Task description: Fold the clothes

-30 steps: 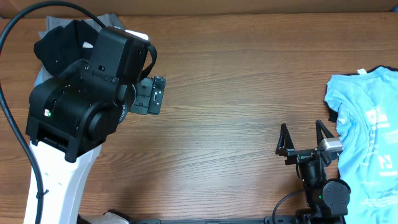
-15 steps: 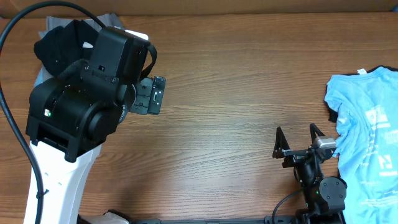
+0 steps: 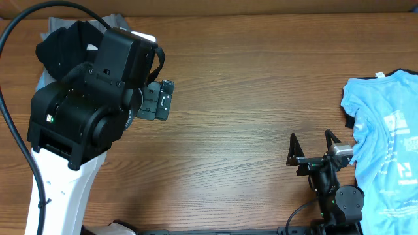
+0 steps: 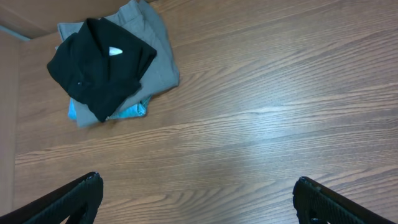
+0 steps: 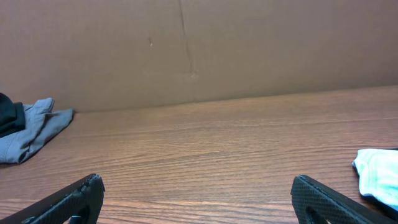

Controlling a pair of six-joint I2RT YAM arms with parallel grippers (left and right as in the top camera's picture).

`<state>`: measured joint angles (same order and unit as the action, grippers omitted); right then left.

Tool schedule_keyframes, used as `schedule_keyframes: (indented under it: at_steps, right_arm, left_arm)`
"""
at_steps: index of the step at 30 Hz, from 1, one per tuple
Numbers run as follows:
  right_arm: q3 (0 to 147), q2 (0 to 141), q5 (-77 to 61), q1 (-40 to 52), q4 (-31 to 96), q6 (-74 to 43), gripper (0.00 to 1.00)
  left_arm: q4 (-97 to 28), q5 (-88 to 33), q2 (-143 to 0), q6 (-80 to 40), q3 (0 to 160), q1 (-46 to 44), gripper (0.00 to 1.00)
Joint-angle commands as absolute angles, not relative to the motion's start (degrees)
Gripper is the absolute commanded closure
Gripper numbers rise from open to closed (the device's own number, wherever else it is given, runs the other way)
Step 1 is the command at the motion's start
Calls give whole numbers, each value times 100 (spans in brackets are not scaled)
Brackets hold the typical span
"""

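left pincer (image 4: 199, 198) wide, empty. right pincer (image 3: 310, 140) same, just beside the blue t-shirt (image 3: 385, 150) lying loose on the worktop (image 3: 248, 85). black t-shirt (image 4: 99, 62) bunched atop grey trousers (image 4: 155, 68). we judge the folding partly done.

Two grippers — left gripper (image 4: 198, 182), right gripper (image 3: 311, 137) — one black T-shirt (image 4: 99, 65), one pair of grey trousers (image 4: 155, 62), one light blue printed T-shirt (image 3: 385, 143), one turquoise fabric piece (image 4: 127, 112), one wooden table (image 3: 261, 78)
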<state>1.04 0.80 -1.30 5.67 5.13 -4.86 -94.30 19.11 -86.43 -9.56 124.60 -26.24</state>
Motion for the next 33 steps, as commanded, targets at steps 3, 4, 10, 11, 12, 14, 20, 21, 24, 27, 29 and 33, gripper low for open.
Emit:
schedule_keyframes:
  at_steps: [3,4,10,11,12,14,20,21,24,27,29,33]
  right_arm:
    - [47,45,-158,550,473,-467,0]
    - [47,45,-158,550,473,-467,0]
    - [47,45,-158,550,473,-467,0]
    - [47,45,-158,550,473,-467,0]
    - [47,45,-158,550,473,-467,0]
    - [47,45,-158,550,473,-467,0]
    - [47,45,-158,550,475,-467,0]
    - [47,45,-158,550,475,-467,0]
    - [47,45,-158,550,473,-467,0]
    - [47,45,-158,550,475,-467,0]
    - [47,45,-158,550,473,-467,0]
    - [47,45,-158,550,473,-467,0]
  left_arm:
    - [-9679,1986,-8667,-1074,12486,-2624,0]
    - [-9662,1986,-8665,-1074,12481,-2628,0]
    - [-9105,1776,-8320,-1164,12466,-2154,0]
    - [-8844,1621,-8213,-1245,12427,-1992,0]
    - [-8619,1457,-8117,-1286,12374,-1833,0]
    - [-8128,1004,-7867,-1293,12154,-1433,0]
    - [-6156,633,-6759,-1079,10379,-696,0]
    - [-5741,633,-6521,-998,9937,-635,0]
    - [-4436,631,-5614,-832,8320,-447,0]
    - [-3793,626,-4895,-834,7181,-329,0]
    - [-3487,628,-4438,-834,6528,-268,0]
    - [-2799,633,-3474,-832,5258,-121,0]
